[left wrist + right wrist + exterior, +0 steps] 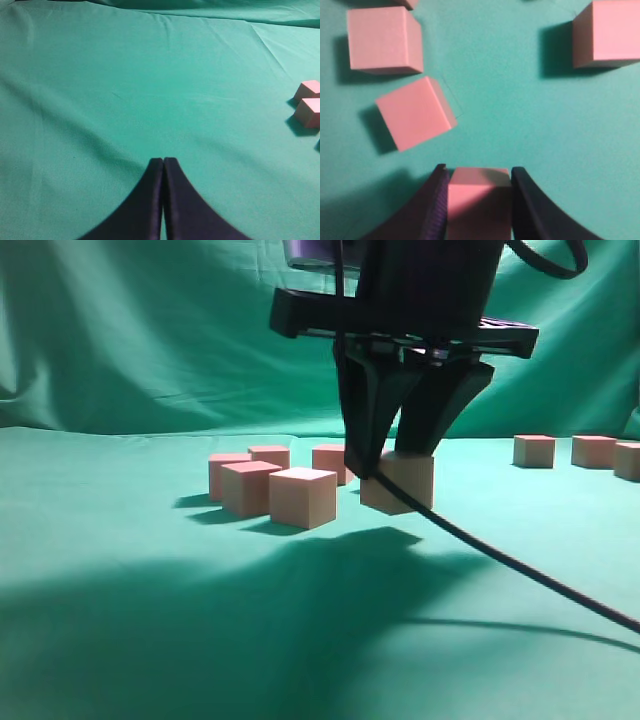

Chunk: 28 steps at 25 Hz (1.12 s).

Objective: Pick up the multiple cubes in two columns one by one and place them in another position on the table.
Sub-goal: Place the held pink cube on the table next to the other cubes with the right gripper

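The right gripper (392, 462) is above the table (150, 620), fingers clamped on a cube (479, 200) at the near end of the cluster. In the exterior view that cube is held clear of the cloth, its shadow apart from it. So this looks like the placing step for one cube. Five more cubes (302, 496) crowd just to its left, so the next move calls for a straight lowering clear of them, then a release. Three cubes (534, 450) sit well apart at far right, perhaps still to be picked. The left gripper (163, 162) hovers with fingers together, empty. No containers anywhere.
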Motion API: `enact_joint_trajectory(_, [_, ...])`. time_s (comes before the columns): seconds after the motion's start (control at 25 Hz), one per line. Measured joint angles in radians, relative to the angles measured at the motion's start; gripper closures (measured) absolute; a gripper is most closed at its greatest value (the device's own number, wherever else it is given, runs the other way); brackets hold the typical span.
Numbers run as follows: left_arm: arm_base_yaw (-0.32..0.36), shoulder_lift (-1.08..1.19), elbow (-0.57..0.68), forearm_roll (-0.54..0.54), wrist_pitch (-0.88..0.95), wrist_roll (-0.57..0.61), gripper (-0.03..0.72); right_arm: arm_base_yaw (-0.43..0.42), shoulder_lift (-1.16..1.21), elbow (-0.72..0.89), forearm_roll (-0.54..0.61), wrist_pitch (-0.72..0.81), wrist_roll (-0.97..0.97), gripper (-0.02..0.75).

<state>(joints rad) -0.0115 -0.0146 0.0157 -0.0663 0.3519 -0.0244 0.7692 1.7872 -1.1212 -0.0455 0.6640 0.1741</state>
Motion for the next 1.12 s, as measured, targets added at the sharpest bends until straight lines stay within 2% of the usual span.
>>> enact_joint_trajectory(1.12, [0.000,0.000,0.000,0.000,0.000,0.000,0.688,0.022,0.042,0.000,0.048,-0.017,0.103,0.472])
